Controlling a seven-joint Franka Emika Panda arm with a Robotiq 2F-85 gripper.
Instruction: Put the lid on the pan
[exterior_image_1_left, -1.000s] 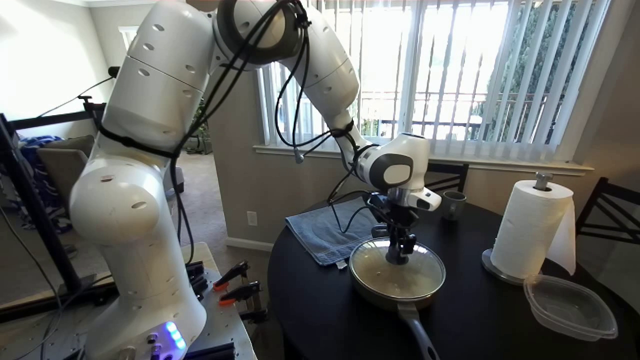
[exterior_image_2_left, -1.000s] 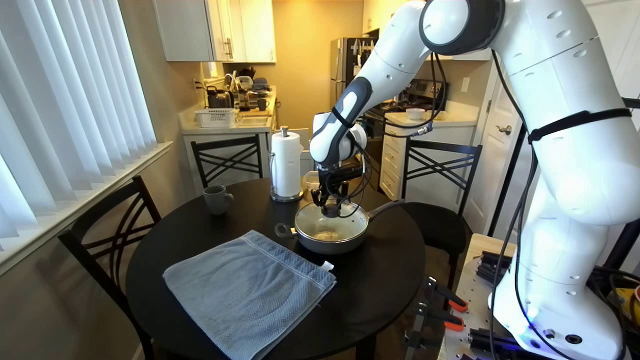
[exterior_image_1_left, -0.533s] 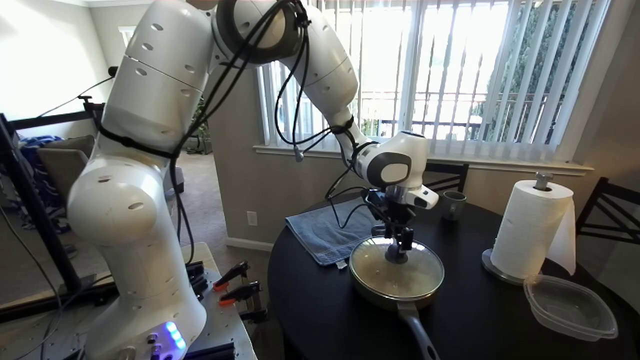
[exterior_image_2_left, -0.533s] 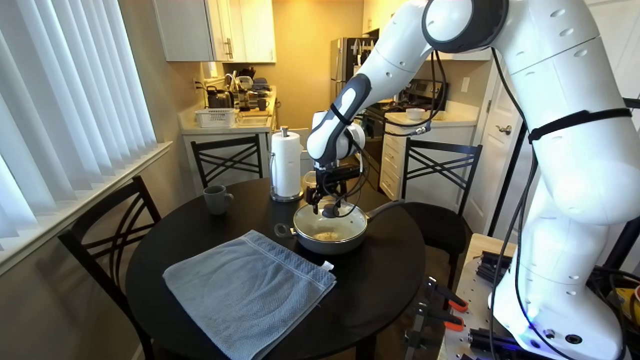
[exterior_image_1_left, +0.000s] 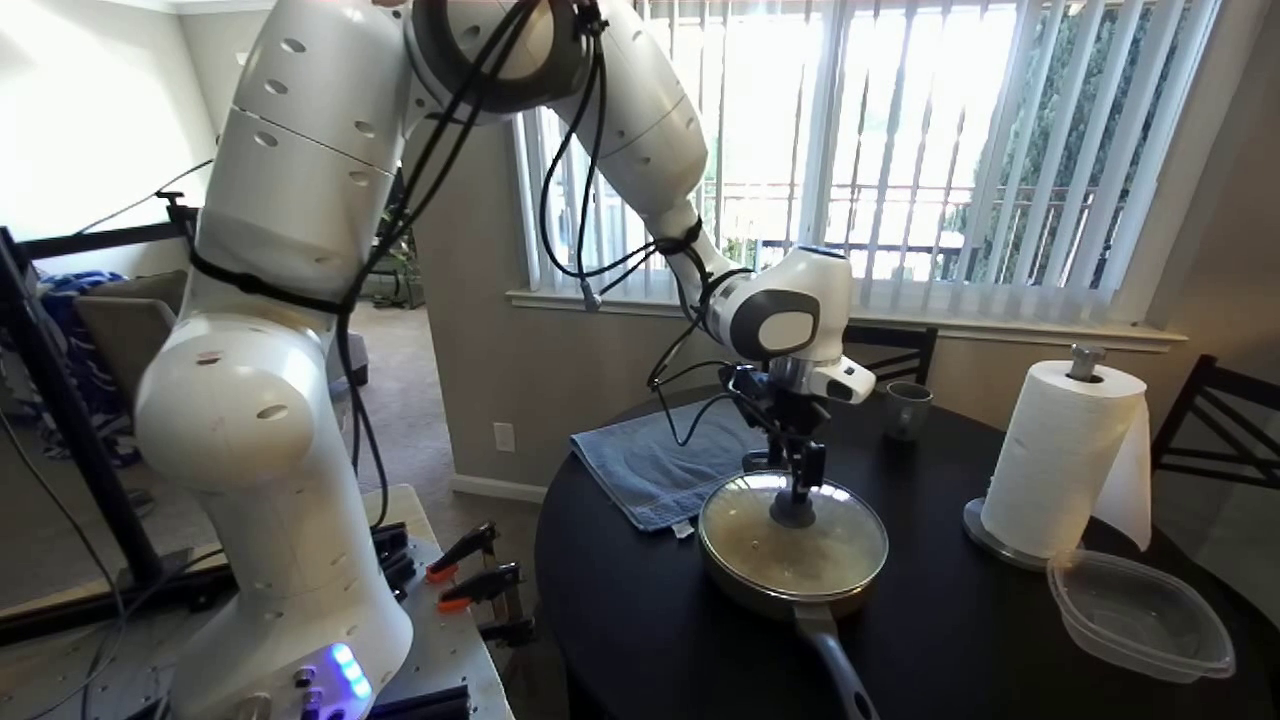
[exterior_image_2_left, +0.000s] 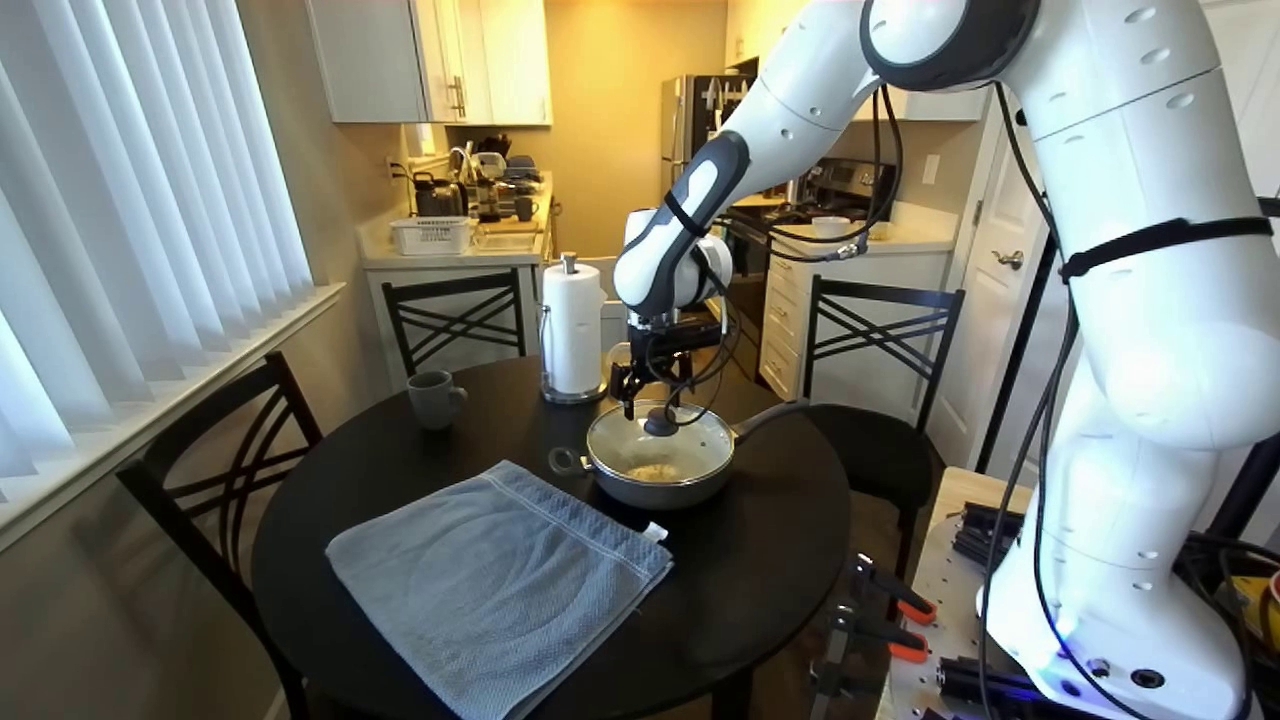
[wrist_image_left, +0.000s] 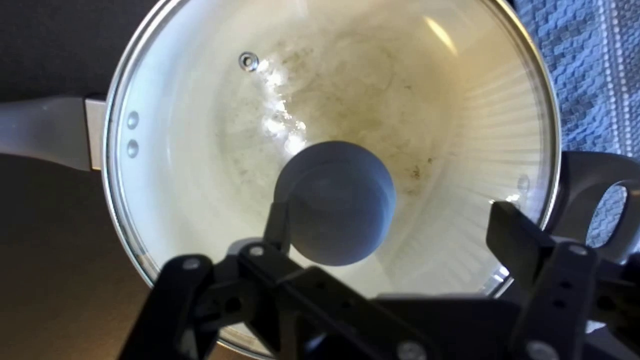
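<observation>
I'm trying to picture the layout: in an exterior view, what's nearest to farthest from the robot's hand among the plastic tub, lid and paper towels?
1. Lid: on the pan, just below the hand.
2. Paper towels: standing off to the picture's right.
3. Plastic tub: farther right, toward the lower corner.

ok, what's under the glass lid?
Through the glass lid: the cream-lined frying pan, brownish marks in it, two rivets by the long handle. In the wrist view, the dark knob and gripper hide what's behind them.
</observation>
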